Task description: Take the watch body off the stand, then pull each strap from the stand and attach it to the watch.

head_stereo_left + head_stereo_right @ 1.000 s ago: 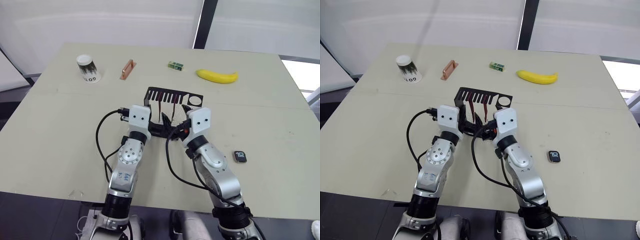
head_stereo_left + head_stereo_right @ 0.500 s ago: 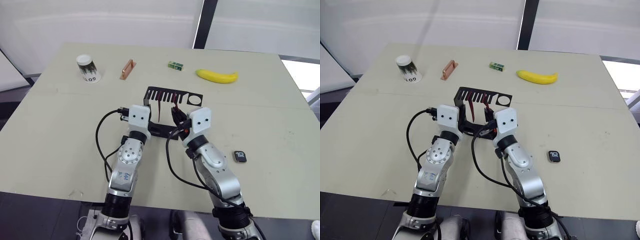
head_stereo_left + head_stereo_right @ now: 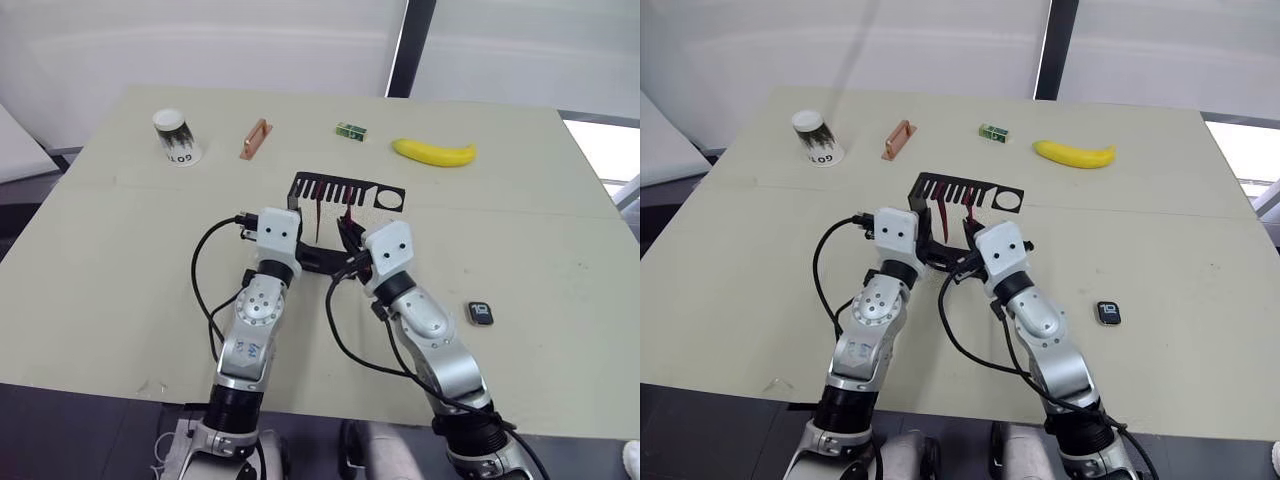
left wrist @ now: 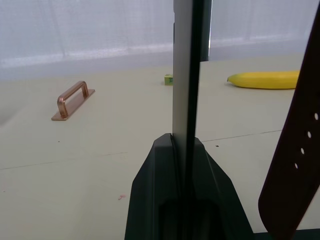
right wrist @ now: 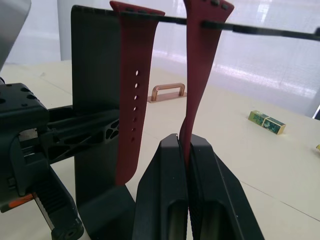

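Observation:
The black stand (image 3: 345, 189) sits mid-table with two dark-red straps hanging from its slotted top plate. My right gripper (image 5: 185, 142) is shut on the plain strap (image 5: 201, 65), low on its length. The strap with holes (image 5: 132, 100) hangs free beside it. Left of them, my left gripper (image 4: 186, 140) is shut on the stand's upright plate (image 4: 187, 75). The watch body (image 3: 481, 313) lies on the table to the right of my right arm, apart from both grippers.
Along the far side of the table stand a paper cup (image 3: 176, 137), a copper-coloured handle (image 3: 256, 139), a small green block (image 3: 350, 130) and a banana (image 3: 434, 152). The table's near edge (image 3: 330, 408) runs under my forearms.
My right gripper has moved left into the stand and gone from open to shut on the plain strap. The left gripper has kept its hold on the stand.

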You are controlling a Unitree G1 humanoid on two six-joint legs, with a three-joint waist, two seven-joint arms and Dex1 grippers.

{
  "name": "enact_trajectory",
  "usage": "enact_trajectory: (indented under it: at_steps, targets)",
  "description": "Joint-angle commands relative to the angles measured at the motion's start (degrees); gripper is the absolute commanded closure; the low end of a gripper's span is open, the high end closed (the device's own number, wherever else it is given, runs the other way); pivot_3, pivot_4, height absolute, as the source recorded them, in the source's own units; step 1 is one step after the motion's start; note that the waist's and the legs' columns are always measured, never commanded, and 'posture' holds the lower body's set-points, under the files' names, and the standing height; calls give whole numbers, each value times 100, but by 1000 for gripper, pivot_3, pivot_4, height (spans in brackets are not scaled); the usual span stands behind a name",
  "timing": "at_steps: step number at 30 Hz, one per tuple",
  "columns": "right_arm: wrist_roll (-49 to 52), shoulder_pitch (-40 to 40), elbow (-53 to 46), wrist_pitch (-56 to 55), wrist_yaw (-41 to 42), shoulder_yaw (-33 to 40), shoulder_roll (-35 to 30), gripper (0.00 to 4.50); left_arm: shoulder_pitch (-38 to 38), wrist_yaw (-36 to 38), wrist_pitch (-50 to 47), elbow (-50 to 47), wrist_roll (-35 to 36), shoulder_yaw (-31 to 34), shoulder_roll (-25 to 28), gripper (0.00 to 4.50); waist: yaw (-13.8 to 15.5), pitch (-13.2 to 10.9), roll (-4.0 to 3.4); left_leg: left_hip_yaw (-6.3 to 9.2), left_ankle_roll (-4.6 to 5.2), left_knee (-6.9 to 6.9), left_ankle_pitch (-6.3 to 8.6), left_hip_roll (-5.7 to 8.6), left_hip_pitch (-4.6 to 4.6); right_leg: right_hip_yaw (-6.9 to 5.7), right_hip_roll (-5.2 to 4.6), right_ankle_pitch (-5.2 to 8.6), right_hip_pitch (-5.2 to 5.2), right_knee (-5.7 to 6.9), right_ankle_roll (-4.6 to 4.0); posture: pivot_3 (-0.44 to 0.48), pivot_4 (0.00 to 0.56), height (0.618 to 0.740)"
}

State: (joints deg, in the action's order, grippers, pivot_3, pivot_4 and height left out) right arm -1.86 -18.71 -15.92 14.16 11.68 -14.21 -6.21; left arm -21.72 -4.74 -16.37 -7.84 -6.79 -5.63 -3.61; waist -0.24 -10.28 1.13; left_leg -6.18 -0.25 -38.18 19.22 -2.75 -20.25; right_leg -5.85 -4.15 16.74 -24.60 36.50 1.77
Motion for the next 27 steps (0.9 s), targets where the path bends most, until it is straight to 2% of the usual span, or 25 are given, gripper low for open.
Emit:
enact_trajectory:
  at_steps: [1,8,18,27]
  targets:
    - [-161,-189,66,239,-58,80,-11,4463,-101,51,-5,78,27,-29,-31,4500,5,0,0,0,0,0,0,0,0,0,0,0,0,0,0,0,150,740]
    - [-528,-312,166,-148,-173,99,-117,4463,-138,93,-13,131,36,-28,-37,4500,7,0,0,1,0,0,0,1,1,-1,-2,0,1,-1,0,0,150,740]
    - [-728,198,-44,-1371,66,-109,-447,4463,-114,63,-89,129,24,-10,-36,4500,10,0,0,1,1,0,0,2,1,-2,-3,0,2,-9,0,0,150,740]
    - [-539,448,-155,-1584,326,-26,-581,4463,-113,90,-126,131,27,-10,-15,4500,15,0,0,1,1,0,0,2,2,-2,-4,0,3,-8,0,0,150,740]
